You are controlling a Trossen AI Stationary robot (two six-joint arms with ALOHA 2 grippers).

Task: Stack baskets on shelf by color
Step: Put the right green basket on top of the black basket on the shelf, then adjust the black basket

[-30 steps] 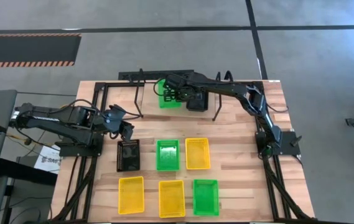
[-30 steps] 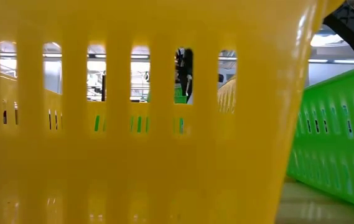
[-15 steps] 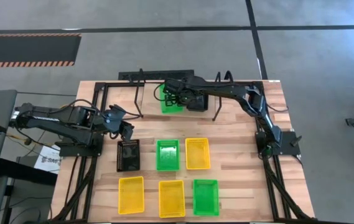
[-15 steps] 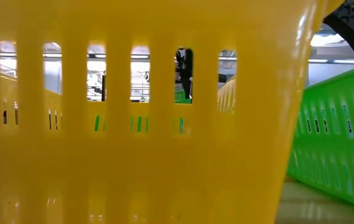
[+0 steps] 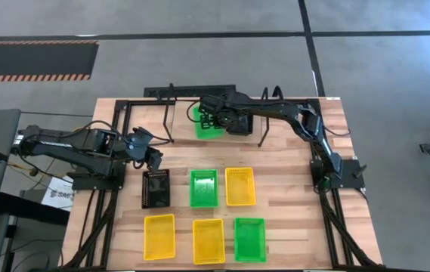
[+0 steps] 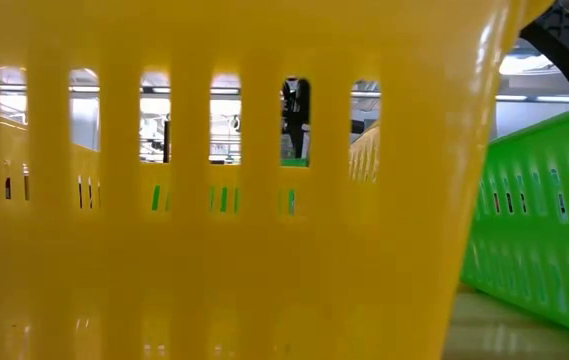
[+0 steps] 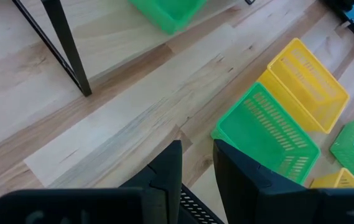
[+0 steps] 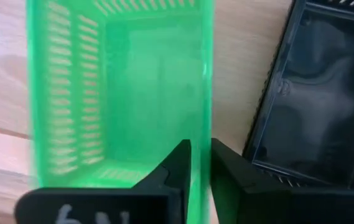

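At the table's far side, within the black shelf [image 5: 171,113], a green basket [image 5: 208,125] lies beside a black basket [image 5: 239,125]. Whether they rest on the shelf's bars or on the table I cannot tell. My right gripper [image 8: 200,171] points down over the green basket [image 8: 127,87], open, one finger on each side of its long wall. My left gripper [image 7: 196,168] hovers open and empty at the left, above another black basket [image 5: 156,188]. My right gripper comes from above with its fingers [image 8: 178,163] on either side of the green basket's long wall [image 8: 203,124], the wall that faces the black basket [image 8: 313,106]. One finger is inside the basket and one outside. I cannot tell whether they touch the wall.
A green basket [image 5: 203,187] and a yellow basket [image 5: 239,186] lie mid-table. Two yellow baskets [image 5: 159,236] [image 5: 208,241] and a green one [image 5: 249,239] line the near edge. A yellow wall [image 6: 224,250] fills the low view. A shelf leg [image 7: 65,46] stands ahead of my left gripper.
My right gripper has carried the green basket a little toward the table's near edge, in beside the black basket, and has then kept still there.
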